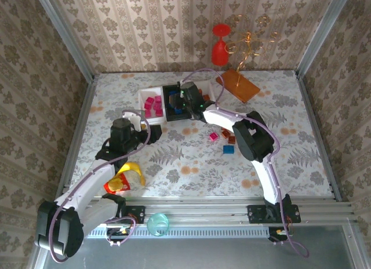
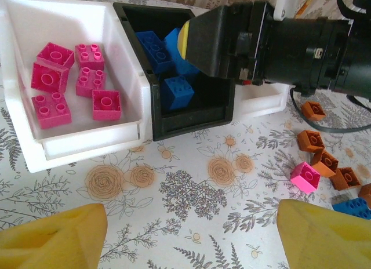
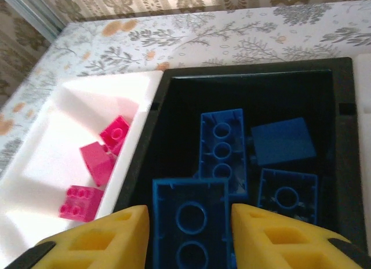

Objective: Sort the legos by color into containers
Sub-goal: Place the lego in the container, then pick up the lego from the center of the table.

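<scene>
A blue lego [image 3: 191, 202] is being released by the right gripper [image 3: 189, 218] over the black tray [image 3: 249, 64] (near the table's far edge). The left gripper [image 2: 191, 225] is spread apart, empty.

Far on your desk [image 1: 191, 164], three trays sit side by side. The white plastic tray [image 1: 142, 98] at left holds magenta plastic bricks [image 1: 154, 105], and the black plastic tray [image 2: 191, 115] in the middle holds blue bricks [image 2: 177, 90]. Another white tray [image 2: 264, 100] lies right. Loose bricks [image 2: 313, 140] lie nearer, rightward.
</scene>
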